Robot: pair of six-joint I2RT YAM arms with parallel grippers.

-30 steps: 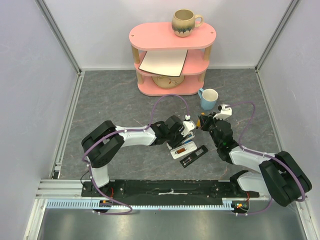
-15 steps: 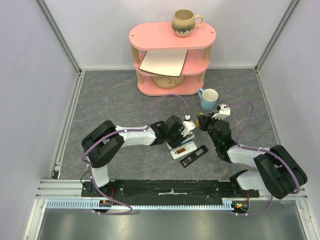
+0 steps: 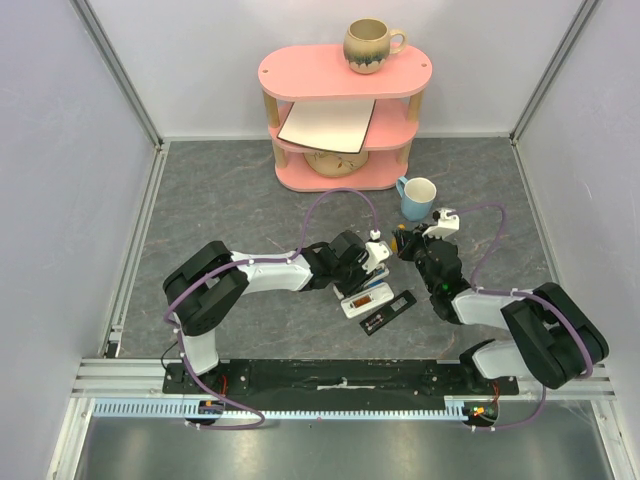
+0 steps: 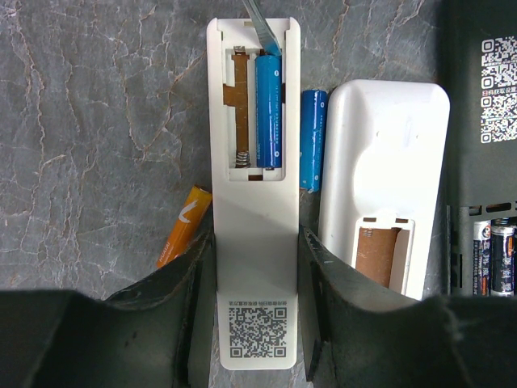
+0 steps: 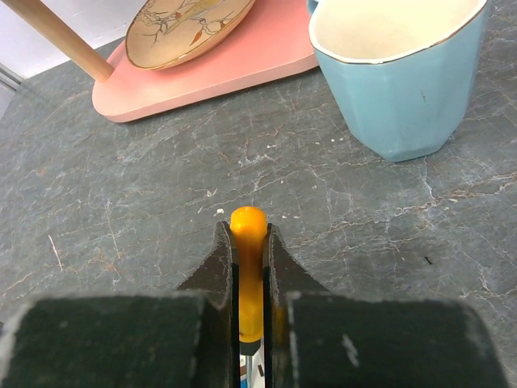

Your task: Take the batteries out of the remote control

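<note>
In the left wrist view, my left gripper [image 4: 257, 267] is shut on the lower end of a white remote control [image 4: 254, 121] that lies face down with its battery bay open. One blue battery [image 4: 269, 109] sits in the right slot and the left slot is bare. A loose blue battery [image 4: 313, 139] and an orange battery [image 4: 184, 225] lie on the table beside it. My right gripper [image 5: 249, 230] is shut on an orange-handled screwdriver [image 5: 249, 275]. Its blade tip [image 4: 262, 28] rests at the top end of the seated blue battery.
A second white remote [image 4: 388, 162], its bay empty, and a black remote [image 4: 485, 121] with cells inside lie to the right. A blue mug [image 3: 418, 197] stands just behind my right gripper [image 3: 405, 245]. The pink shelf [image 3: 343, 110] with plates and a brown mug is farther back.
The right arm has shifted slightly, its elbow moving left, with the screwdriver still at the remote. The left arm has not moved.
</note>
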